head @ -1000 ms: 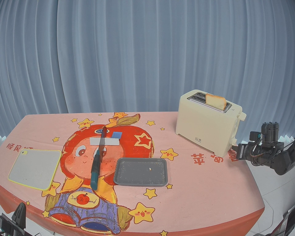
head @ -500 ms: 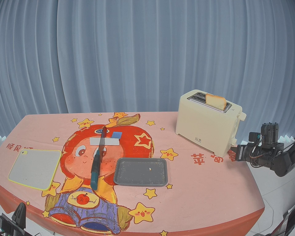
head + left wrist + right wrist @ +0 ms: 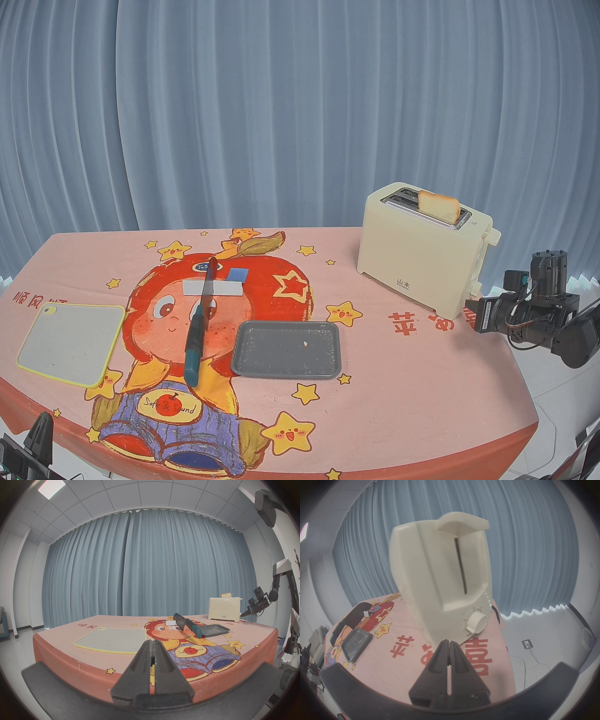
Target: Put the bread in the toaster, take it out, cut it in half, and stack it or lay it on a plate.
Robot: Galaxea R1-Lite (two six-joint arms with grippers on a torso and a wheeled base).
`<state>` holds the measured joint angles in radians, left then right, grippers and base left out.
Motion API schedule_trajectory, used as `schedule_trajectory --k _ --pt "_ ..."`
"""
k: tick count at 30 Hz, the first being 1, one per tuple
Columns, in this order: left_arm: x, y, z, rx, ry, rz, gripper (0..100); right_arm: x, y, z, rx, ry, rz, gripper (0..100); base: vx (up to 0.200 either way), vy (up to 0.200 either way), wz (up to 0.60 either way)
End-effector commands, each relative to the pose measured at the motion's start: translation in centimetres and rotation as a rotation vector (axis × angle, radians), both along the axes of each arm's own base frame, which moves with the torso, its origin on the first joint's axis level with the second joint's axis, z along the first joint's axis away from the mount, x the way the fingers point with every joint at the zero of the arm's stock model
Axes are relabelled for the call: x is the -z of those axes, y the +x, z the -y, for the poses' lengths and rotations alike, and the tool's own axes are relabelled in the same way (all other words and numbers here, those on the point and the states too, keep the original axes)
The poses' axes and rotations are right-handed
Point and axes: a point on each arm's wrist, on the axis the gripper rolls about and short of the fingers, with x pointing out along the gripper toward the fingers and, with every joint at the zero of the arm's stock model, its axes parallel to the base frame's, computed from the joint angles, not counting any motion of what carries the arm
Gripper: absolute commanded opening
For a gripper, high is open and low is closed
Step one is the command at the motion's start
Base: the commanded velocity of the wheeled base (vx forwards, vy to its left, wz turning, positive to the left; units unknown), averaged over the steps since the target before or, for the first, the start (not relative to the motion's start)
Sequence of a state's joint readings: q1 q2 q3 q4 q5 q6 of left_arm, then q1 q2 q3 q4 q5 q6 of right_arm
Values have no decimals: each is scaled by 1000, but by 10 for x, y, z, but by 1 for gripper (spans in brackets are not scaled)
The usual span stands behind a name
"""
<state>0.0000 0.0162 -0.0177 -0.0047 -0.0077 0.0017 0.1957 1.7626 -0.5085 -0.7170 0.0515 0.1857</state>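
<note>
Bread (image 3: 439, 206) sticks up out of 1 slot of the toaster (image 3: 415, 256), at the right side of the table. Only the right arm has moved in the last second. The right gripper (image 3: 470, 307) has slid a little lower and a little away from the toaster's end, and its jaws are pressed together, holding nothing. The bread, knife (image 3: 197, 331) and tray (image 3: 275, 350) have stayed put.

From the right wrist, the lever (image 3: 462, 522) sits at the top of its slit, above a round knob (image 3: 475, 622). I think the bread is up and ready, so the arm may be backing off to climb and pick it out.

The left gripper (image 3: 153, 642) hangs low by the near table edge, its jaws squeezed tight with nothing between them.

The toaster is smooth, cream plastic with round corners. The bread looks soft, with a brown crust. The tray is flat, dark and a bit dusty. The cutting board (image 3: 70, 342) is pale and thin, with a yellow rim
</note>
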Motion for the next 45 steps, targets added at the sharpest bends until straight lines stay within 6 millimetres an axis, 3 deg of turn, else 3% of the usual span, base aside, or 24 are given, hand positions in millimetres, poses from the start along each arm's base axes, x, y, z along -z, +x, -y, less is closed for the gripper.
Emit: schedule_trajectory --k 1,18,31,45 --pt "5 0 0 0 0 0 0 -6 -6 -2 -10 4 20 0 0 0 0" --pt "5 0 0 0 0 -2 0 -30 -33 -12 -67 9 109 0 0 0 0" --pt "5 0 0 0 0 0 0 -65 -66 -19 -131 45 254 0 0 0 0" --pt "5 0 0 0 0 0 0 -100 -89 -9 -136 61 433 0 0 0 0"
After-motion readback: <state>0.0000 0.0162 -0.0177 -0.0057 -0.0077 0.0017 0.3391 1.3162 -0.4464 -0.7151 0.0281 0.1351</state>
